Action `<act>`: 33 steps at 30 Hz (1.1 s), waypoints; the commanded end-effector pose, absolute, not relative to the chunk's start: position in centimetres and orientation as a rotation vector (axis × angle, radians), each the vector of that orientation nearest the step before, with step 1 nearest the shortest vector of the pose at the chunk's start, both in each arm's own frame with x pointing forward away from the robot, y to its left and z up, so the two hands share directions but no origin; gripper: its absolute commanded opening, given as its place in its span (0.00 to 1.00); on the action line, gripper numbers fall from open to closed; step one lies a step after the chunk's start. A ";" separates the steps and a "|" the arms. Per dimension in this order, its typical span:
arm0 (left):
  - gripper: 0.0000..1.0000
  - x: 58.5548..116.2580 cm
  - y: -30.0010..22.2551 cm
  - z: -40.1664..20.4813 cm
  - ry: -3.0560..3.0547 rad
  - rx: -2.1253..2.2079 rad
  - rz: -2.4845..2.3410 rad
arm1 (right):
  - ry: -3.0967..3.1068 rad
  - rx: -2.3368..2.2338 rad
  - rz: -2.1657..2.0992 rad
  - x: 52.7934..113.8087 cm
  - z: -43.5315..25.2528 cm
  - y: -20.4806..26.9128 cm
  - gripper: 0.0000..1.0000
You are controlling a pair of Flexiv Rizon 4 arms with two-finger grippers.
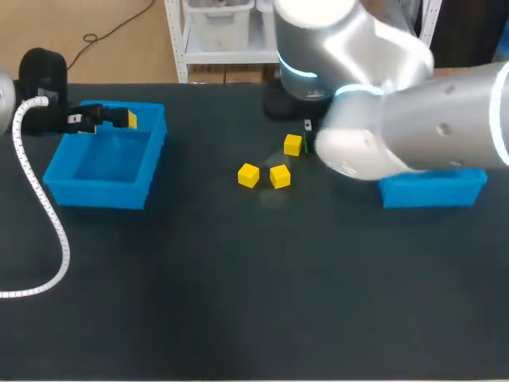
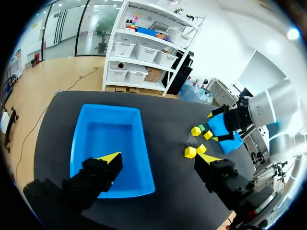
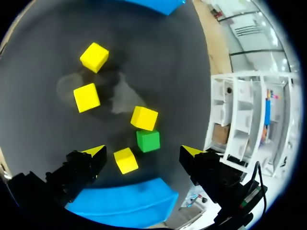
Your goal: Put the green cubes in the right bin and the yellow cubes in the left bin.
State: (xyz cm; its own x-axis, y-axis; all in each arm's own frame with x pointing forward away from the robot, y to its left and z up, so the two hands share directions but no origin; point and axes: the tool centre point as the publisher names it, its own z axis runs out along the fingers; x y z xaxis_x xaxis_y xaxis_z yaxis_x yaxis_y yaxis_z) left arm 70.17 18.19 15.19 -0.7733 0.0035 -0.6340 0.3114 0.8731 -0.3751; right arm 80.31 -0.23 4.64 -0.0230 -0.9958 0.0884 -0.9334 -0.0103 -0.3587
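Right gripper (image 3: 143,152) hangs wide open just above the green cube (image 3: 147,141), likely lining up a grasp among crowding yellow cubes (image 3: 87,97) left of the right bin (image 3: 124,203); left gripper (image 2: 158,158), likewise spread and empty, hovers over the left bin (image 2: 108,139), seemingly idle.

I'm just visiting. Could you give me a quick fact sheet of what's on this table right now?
Left bin: blue, below the left gripper
Left gripper: open, holding nothing
Right bin: blue, partly hidden by the right arm
Yellow cubes: four, on the table between the bins
Green cube: one, on the table among the yellow ones
Right gripper: open, above the green cube
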 end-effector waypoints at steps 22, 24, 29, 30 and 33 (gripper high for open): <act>1.00 70.1 18.4 15.0 2.379 0.230 -0.632 | 2.262 -2.071 -0.268 80.8 1.2 -0.8 1.00; 1.00 70.1 18.4 15.0 2.379 0.230 -0.632 | 2.272 -2.054 -0.275 80.8 0.8 -0.9 1.00; 1.00 70.1 18.4 15.0 2.379 0.230 -0.632 | 2.300 -2.005 -0.295 80.6 0.0 -1.2 1.00; 1.00 70.1 18.4 15.0 2.379 0.230 -0.632 | 2.300 -2.005 -0.295 80.5 -0.1 -1.2 1.00; 1.00 70.1 18.4 15.0 2.379 0.230 -0.632 | 2.310 -1.993 -0.296 80.4 -0.4 -1.3 1.00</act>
State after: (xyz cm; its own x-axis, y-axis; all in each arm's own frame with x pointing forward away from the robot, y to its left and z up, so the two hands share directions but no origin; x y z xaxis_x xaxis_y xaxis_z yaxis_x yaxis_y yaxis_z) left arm 70.17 18.19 15.18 -0.7733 0.0035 -0.6340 0.3115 0.8731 -0.3751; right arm 80.91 -1.01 -0.21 -0.1530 -0.9854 0.0745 -0.9736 0.1374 -0.1824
